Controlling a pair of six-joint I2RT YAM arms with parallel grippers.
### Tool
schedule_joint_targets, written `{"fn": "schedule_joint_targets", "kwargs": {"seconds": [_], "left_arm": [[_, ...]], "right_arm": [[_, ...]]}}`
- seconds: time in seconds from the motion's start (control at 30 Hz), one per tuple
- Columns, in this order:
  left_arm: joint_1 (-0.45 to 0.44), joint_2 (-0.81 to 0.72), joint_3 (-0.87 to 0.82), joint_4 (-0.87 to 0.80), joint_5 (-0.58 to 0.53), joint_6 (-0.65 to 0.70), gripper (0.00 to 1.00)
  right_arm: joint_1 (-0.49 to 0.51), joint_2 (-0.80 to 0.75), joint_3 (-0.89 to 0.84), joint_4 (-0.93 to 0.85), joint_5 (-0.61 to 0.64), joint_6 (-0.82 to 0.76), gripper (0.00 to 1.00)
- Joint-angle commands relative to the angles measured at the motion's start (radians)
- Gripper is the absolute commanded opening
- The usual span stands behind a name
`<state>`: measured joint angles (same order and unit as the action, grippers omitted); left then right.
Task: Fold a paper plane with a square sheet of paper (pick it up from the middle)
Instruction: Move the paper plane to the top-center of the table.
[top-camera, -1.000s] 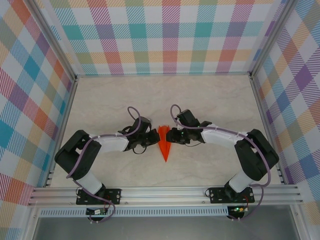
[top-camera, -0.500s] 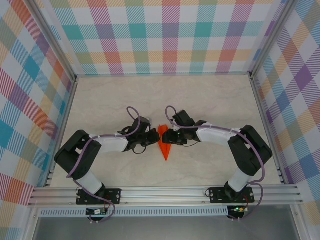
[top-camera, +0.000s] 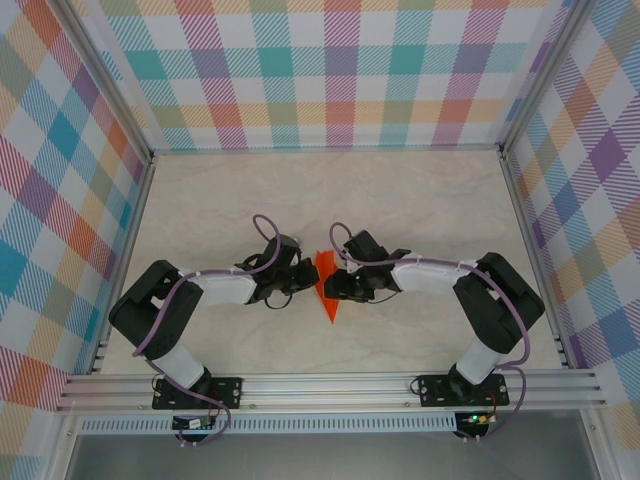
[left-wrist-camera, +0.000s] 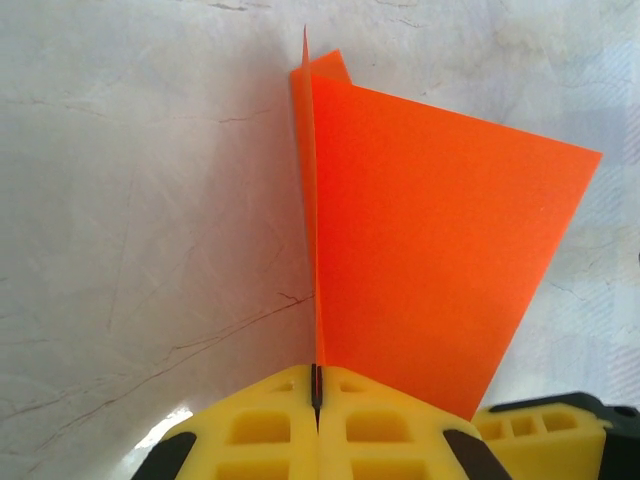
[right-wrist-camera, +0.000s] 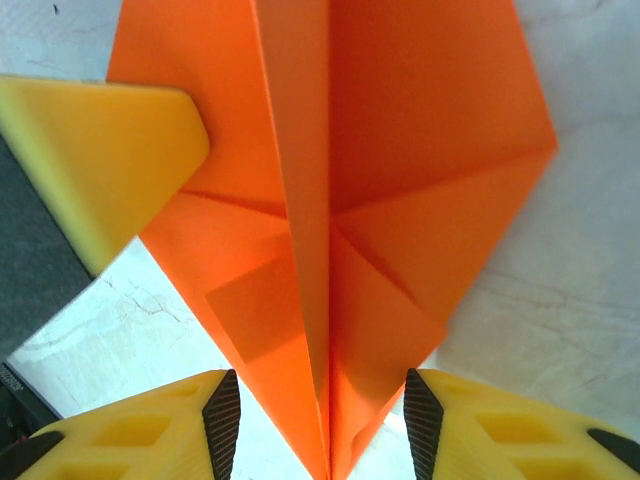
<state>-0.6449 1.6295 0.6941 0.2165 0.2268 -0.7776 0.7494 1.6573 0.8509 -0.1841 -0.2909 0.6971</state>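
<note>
From above, the left arm (top-camera: 190, 300) is folded sharply at the elbow, its forearm lying low and reaching across toward the middle of the counter (top-camera: 420, 200). The right arm (top-camera: 480, 295) mirrors it, elbow out and forearm stretched inward. The left fingers (top-camera: 300, 272) and right fingers (top-camera: 338, 285) meet almost tip to tip. The paper plane (top-camera: 329, 305) lies between them, and its sharp nose pokes out on the near side of both sets of fingers. From this height I cannot tell how wide either pair stands.

The left wrist camera settles it for that side. The left fingers (left-wrist-camera: 260, 430) are pressed flat together, pinching the upright centre fold of the paper plane (left-wrist-camera: 430, 250). That fold rises straight ahead of the tips, and one broad wing spreads to their right over the counter (left-wrist-camera: 150, 200). A second yellow and black piece sits just right of these fingers, at the frame's lower edge; what it belongs to is unclear.

The right wrist camera shows the other side. The right fingers (right-wrist-camera: 130, 440) stand well apart, gripping nothing, and the narrow end of the paper plane (right-wrist-camera: 420, 150) runs down into the gap between them. The layered creases fan out ahead of the tips. One yellow tip of the left fingers (right-wrist-camera: 100, 160) lies against the plane's wing, ahead and to the left. Pale counter (right-wrist-camera: 560, 300) shows to the right of the fingers.
</note>
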Motion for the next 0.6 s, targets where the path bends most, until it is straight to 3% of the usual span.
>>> {"fn": "schedule_joint_targets", "kwargs": {"seconds": [0.0,0.57], "left_arm": [[0.011,-0.031,-0.015,0.021,-0.011,-0.008,0.01],[0.012,-0.046,-0.027,0.026,-0.01,-0.012,0.01]], "right_arm": [[0.021,-0.033,-0.024,0.025,-0.03,0.044,0.49],[0.048,-0.029,-0.054,0.102,-0.001,0.097,0.45]]}}
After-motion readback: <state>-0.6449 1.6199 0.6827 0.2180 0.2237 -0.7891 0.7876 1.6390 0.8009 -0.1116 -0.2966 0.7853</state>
